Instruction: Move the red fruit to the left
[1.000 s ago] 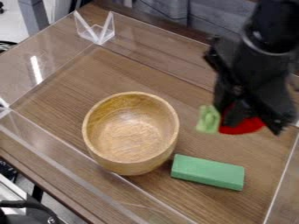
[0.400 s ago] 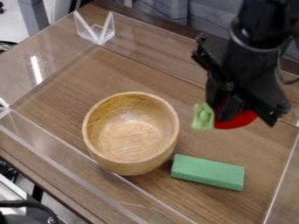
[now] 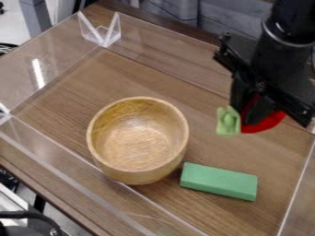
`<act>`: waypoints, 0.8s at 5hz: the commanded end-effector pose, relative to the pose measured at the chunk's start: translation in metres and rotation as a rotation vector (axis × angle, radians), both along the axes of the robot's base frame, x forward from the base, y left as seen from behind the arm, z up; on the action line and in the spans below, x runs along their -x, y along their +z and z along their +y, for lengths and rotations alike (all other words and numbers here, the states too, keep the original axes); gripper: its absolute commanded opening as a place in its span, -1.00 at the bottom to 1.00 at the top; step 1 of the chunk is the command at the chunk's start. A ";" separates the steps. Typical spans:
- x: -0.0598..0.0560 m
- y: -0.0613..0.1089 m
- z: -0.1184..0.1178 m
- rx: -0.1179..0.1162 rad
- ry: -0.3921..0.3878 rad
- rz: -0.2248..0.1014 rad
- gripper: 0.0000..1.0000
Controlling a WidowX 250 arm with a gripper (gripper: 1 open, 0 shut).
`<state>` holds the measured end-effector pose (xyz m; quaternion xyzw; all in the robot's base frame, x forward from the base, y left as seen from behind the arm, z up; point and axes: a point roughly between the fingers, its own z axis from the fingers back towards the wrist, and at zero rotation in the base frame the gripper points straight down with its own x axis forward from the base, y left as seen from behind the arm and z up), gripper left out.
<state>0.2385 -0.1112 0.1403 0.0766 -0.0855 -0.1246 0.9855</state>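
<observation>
Gripper carries the red fruit up and outward, but leftward progress is still missing

The gripper [image 3: 261,114] has shifted slightly toward two o'clock within the view, and the red fruit [image 3: 264,123] has travelled with it, its light-green leafy top [image 3: 227,121] pointing toward nine o'clock. The fingers are closed around the fruit, which shows between their dark tips and is partly hidden by them. It sits at three o'clock in the view, to the right of the wooden bowl and apart from it.

For the task, the shared motion suggests a secure hold, yet the latest shift takes the fruit a little away from the left. The carry toward nine o'clock seems to be what remains, followed by a release. Keeping the fruit high would probably help it pass the bowl's rim; a low path could clip the rim, or a loose grip could let the smooth fruit slip.

The wooden bowl [image 3: 123,138] has not moved. It lies just off the centre, toward seven o'clock, and nothing is seen inside it. The green block [image 3: 219,182] also stays in place, flat at five o'clock and outside the bowl. At eleven o'clock, a clear plastic piece [image 3: 101,32] stands well apart from the fruit.
</observation>
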 end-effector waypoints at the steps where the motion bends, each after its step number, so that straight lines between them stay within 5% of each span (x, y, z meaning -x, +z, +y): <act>1: -0.009 0.003 -0.001 0.020 0.040 -0.036 -1.00; 4: -0.018 0.001 0.094 -0.005 0.182 -0.036 -1.00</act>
